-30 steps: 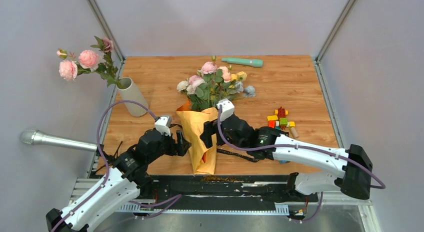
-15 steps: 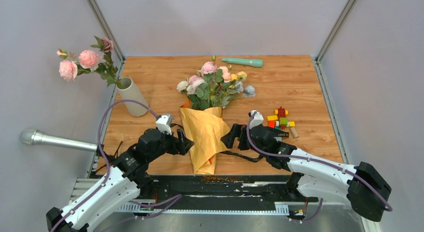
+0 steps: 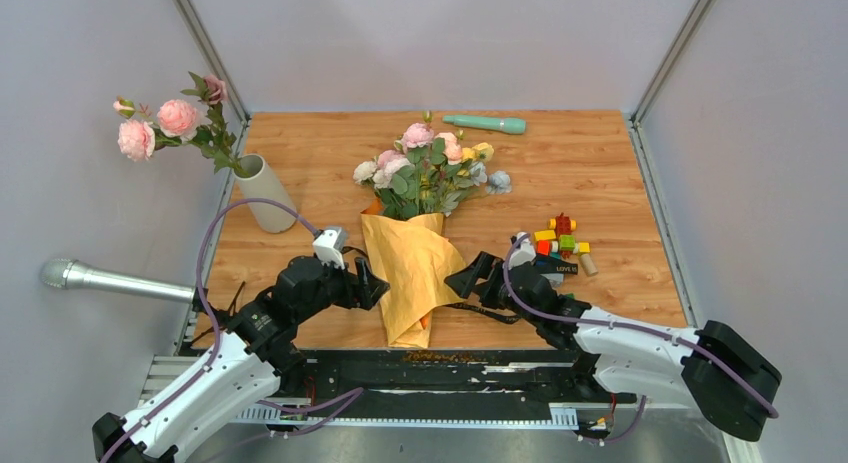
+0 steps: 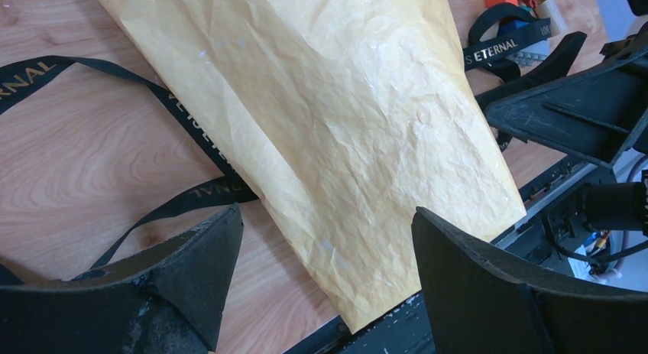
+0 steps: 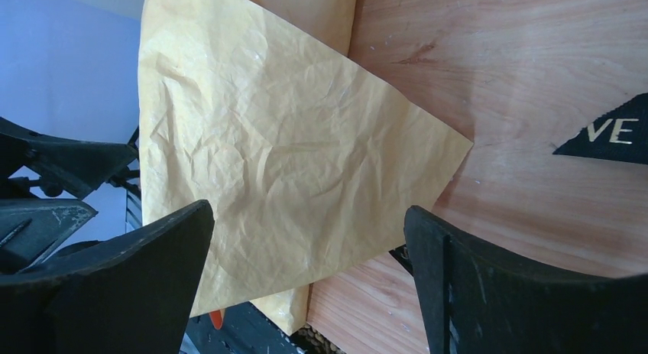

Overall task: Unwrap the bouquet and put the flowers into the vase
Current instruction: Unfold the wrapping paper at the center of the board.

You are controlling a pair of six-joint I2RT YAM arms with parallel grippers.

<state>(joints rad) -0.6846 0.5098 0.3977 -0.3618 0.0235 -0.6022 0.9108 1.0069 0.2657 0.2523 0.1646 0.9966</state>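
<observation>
**A:** One bouquet [image 3: 408,273] lies in the middle of the bench [image 3: 610,173], narrow end toward the near edge, its flowers [image 3: 425,168] fanned toward the far side.

**B:** Two claws flank it. We see the left claw [image 3: 367,282] spread wide close by the paper [image 4: 328,117], gripping nothing.

**A:** The right claw [image 3: 468,279] stands apart too, empty, on the other side.

**B:** One vase [image 3: 264,195] at far left, two big pink blooms [image 3: 178,117] plus smaller ones in it.

**A:** We count one teal stick [image 3: 485,124], one heap of toy blocks [image 3: 562,240], one grey metal tube [image 3: 110,279], and black strap [image 4: 191,140] loose on the bench.
</observation>
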